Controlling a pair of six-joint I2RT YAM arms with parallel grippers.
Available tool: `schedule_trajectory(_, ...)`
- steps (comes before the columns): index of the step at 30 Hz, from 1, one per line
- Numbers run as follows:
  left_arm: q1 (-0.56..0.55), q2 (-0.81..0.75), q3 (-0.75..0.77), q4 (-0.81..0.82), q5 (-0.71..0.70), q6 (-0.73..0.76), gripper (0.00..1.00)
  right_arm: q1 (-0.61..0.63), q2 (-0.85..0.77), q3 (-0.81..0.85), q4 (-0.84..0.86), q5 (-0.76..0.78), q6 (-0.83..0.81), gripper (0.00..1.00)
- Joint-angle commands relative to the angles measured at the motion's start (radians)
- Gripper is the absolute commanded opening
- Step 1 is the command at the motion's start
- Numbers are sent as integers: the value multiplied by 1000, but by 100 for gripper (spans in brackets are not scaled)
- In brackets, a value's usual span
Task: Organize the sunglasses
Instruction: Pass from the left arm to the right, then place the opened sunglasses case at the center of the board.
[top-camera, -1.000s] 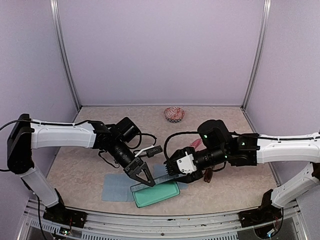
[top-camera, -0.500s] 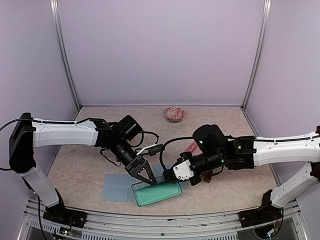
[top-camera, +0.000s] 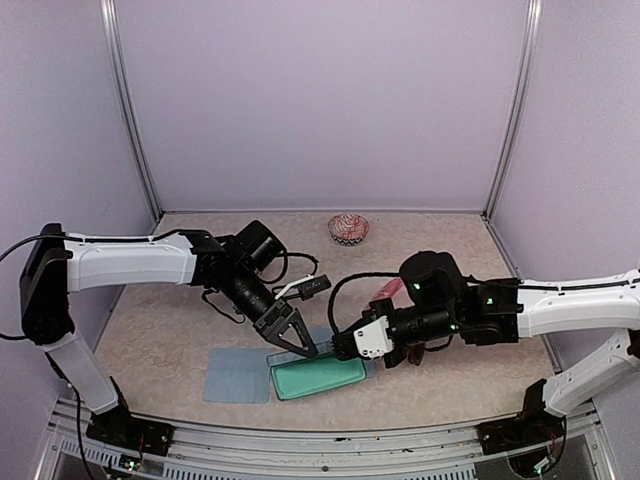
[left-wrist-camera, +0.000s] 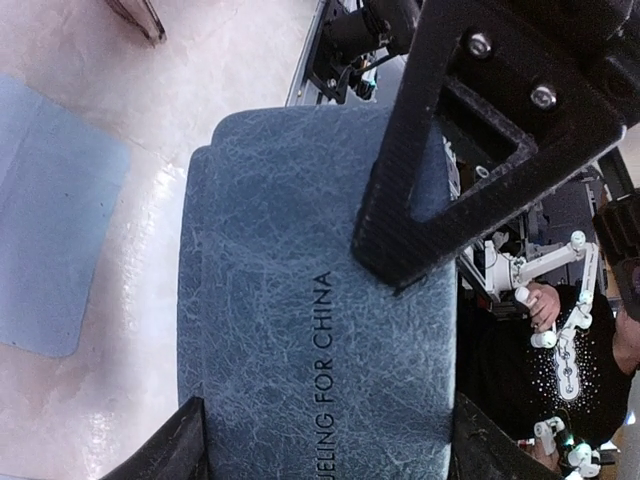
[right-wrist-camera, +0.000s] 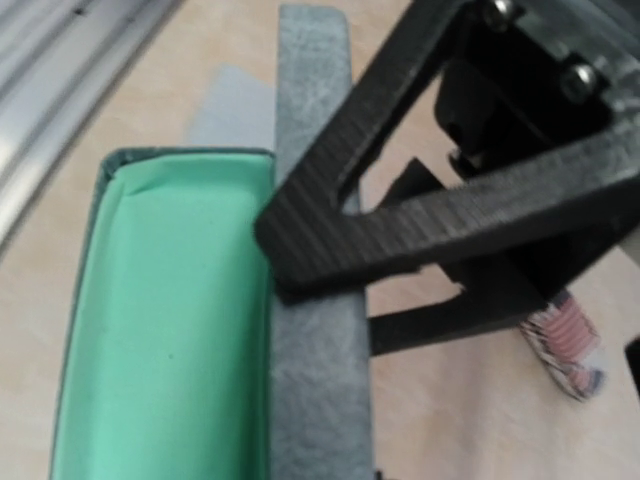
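Note:
The blue-teal case (top-camera: 318, 378) is held open in the air near the front edge, its green lining (right-wrist-camera: 170, 320) facing up. My left gripper (top-camera: 292, 345) holds the raised lid (left-wrist-camera: 290, 300), with the jaws spanning the lid's width (left-wrist-camera: 325, 440). My right gripper (top-camera: 345, 348) is at the lid's right end, and one of its fingers (left-wrist-camera: 440, 170) presses on the lid's outer face. The lid's edge (right-wrist-camera: 315, 400) runs straight into the right jaws. The pink-red sunglasses (top-camera: 383, 291) lie behind my right arm. The dark reddish-brown sunglasses (top-camera: 415, 352) are mostly hidden under that arm.
A blue cloth (top-camera: 237, 375) lies flat left of the case. The patterned pouch (top-camera: 348, 228) sits at the back centre. Purple walls close the back and both sides. A metal rail runs along the front edge, in front of the case.
My right gripper has closed its jaws on the lid. The left gripper and the case have shifted slightly back and right.

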Motion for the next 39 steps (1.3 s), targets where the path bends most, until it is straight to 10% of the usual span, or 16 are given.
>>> schedule_trajectory(1, 57, -41, 60, 100, -87, -84, 82, 1, -53, -39, 51, 82, 13, 0)
schedule_trajectory(4, 94, -67, 84, 135, -168, -136, 98, -19, -61, -45, 67, 94, 27, 0)
schedule_trajectory(19, 323, -255, 166, 210, -635, -323, 99, -290, 132, 45, 245, -113, 62, 0)
schedule_trajectory(39, 395, -236, 93, 282, -658, -428, 99, -510, 550, 296, 289, -520, -7, 0)
